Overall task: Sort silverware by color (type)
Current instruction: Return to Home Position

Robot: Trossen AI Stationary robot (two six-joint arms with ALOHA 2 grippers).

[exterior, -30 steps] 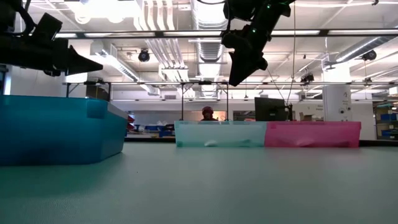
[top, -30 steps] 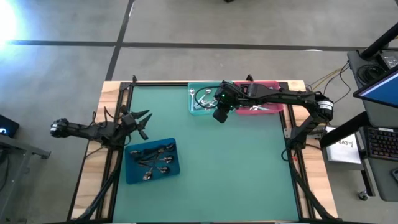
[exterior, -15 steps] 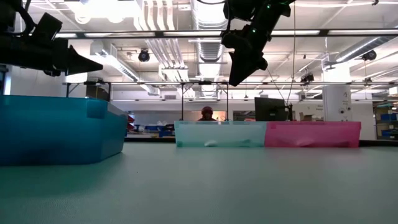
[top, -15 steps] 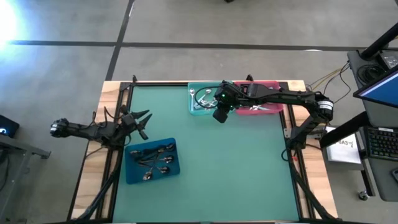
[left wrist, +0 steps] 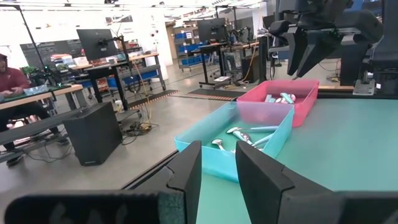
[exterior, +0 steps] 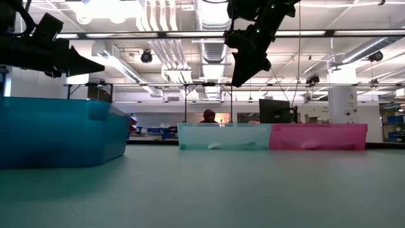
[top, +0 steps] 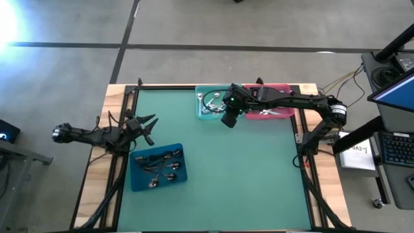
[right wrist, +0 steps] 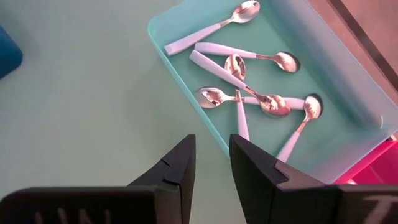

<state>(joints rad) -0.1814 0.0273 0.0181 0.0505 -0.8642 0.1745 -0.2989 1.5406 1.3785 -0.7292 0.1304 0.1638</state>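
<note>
Right tool [top: 228,121] is hanging up in the air over the near wall of the teal bin [right wrist: 186,81], roughly 12 o'clock on the table [top: 246,181]. Its fingers are a little apart with nothing between them. The left tool [top: 147,127] is also spread and empty, parked out at 9 o'clock by the table edge. The table looks cleared, so I'd guess all that's left is pulling back. The only real risk I see is the right arm dropping as it swings home. It'd pass over the pink bin [left wrist: 305,109] at 1 o'clock, and clipping a rim could shove a bin or bounce sorted pieces out. In the low view it sits well above both bins though, so the odds seem small. The pale-handled spoons [right wrist: 249,93] lie in the teal bin at about 11 o'clock from the right tool and below it. The dark spoons [top: 160,166] sit in the blue bin [top: 134,178], about 5 o'clock from the left tool.
</note>
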